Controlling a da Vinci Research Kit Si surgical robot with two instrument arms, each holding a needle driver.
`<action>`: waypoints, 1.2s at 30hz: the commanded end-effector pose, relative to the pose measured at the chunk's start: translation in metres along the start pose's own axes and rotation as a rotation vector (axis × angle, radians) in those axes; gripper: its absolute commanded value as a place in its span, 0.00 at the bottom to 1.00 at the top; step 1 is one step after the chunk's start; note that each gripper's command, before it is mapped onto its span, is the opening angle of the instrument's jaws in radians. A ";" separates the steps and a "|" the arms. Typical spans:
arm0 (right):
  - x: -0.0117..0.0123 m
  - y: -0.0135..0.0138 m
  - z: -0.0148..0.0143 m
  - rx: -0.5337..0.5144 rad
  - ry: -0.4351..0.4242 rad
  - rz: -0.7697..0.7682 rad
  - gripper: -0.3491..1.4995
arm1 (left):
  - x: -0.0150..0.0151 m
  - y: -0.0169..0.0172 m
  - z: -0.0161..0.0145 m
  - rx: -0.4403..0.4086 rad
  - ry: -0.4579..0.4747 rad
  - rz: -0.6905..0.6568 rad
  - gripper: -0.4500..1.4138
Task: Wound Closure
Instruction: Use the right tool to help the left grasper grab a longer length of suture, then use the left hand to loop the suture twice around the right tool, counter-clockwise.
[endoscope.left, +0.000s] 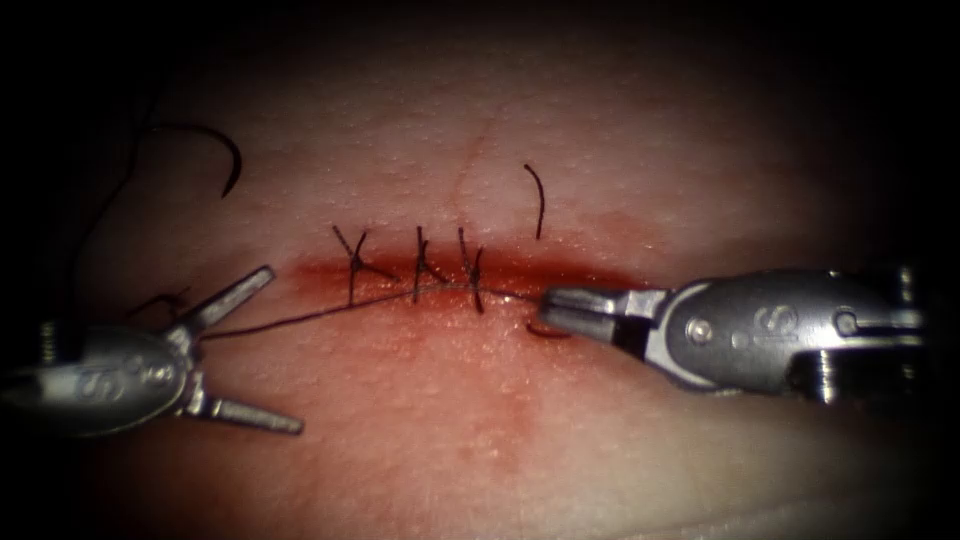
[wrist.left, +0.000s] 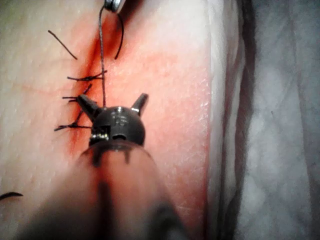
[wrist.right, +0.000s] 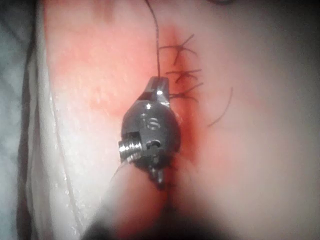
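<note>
The cut runs across the tissue with three dark stitches over it, seen also in the left wrist view and the right wrist view. My right tool sits at the cut's right end, shut on the thread. The thread runs taut leftward into the crotch of my left tool, whose jaws stand wide open and hold nothing. The curved needle lies free on the tissue, far up on the left, not in the tissue.
Red fluid stains the tissue around and below the cut. A loose cut end of thread lies above the right end of the cut. A short dark curl of thread sits under the right tool's jaws. The tissue's edge drops to grey cloth.
</note>
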 end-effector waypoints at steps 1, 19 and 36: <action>-0.0001 -0.0002 0.0007 0.002 0.002 -0.001 0.00 | -0.0002 0.0001 0.0007 -0.001 0.002 0.002 0.40; -0.0003 -0.0009 -0.0024 -0.001 0.087 -0.011 0.82 | 0.0013 -0.0036 0.0004 0.075 0.124 0.079 0.00; -0.0005 0.0054 0.0022 -0.047 0.278 0.001 0.00 | 0.0026 -0.0042 0.0019 0.051 0.212 0.143 0.00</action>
